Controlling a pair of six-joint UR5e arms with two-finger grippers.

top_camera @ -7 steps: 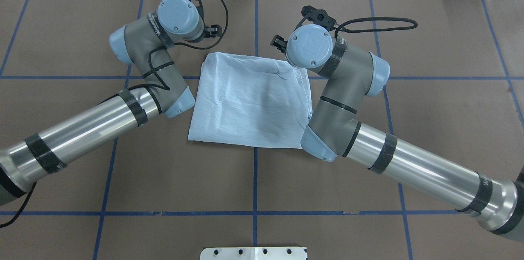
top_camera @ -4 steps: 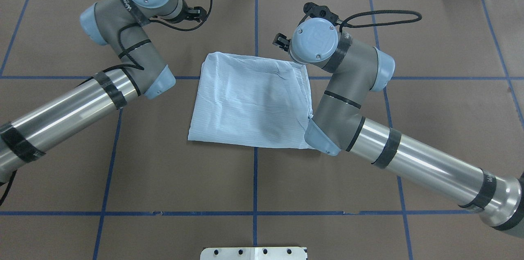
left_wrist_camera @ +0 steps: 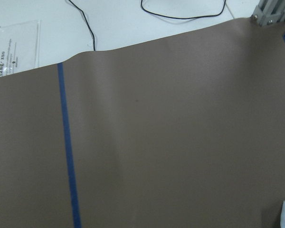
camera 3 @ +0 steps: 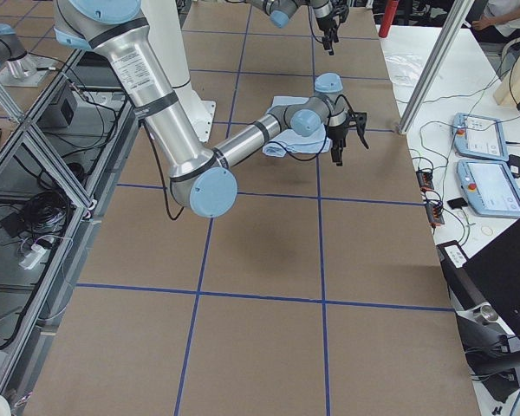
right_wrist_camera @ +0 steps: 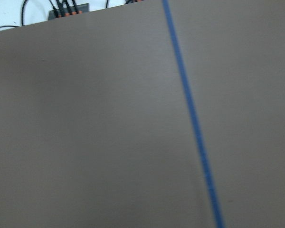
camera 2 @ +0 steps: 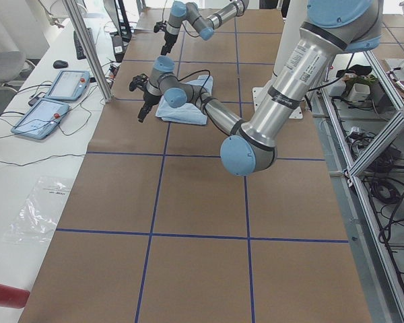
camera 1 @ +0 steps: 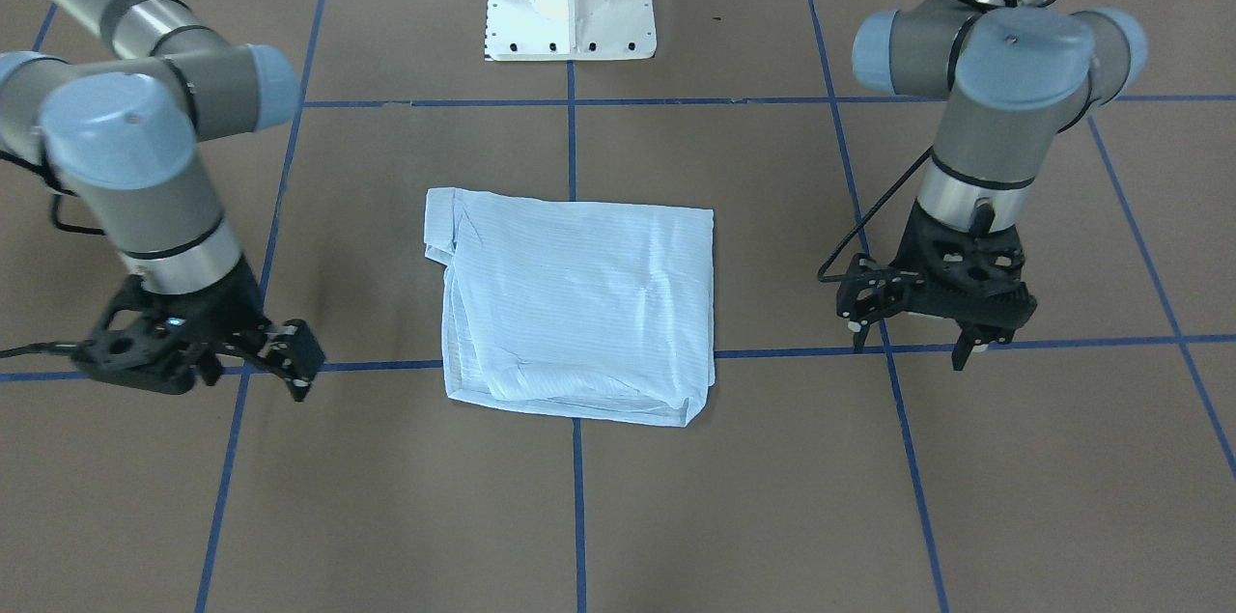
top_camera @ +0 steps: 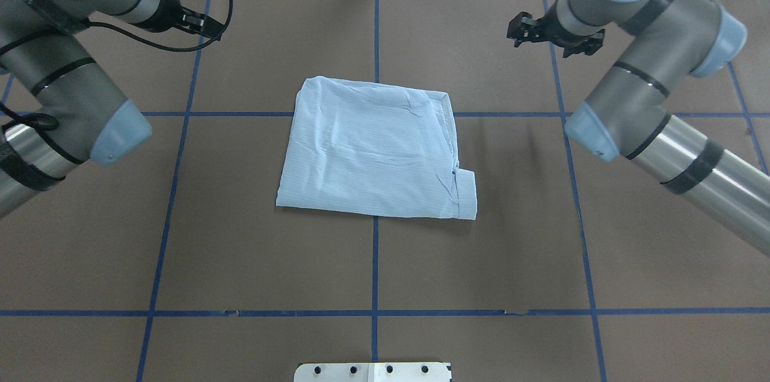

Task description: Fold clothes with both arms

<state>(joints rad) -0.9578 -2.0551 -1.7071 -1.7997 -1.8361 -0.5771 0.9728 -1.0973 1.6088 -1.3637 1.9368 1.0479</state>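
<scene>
Clearly, the folded shirt (top_camera: 367,153) lies flat on the bench (top_camera: 240,261), long axis running from left pincer (camera 1: 912,343) to right pincer (top_camera: 553,39), well apart from both. Each hangs open and empty, neither nearer; its tab (top_camera: 466,189) juts toward the right one.

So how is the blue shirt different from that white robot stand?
The shirt is pale blue; the stand is white. The shirt lies folded flat mid-table; the stand rises upright near the table's edge. Both sit on the brown table, on the same blue tape line.
</scene>
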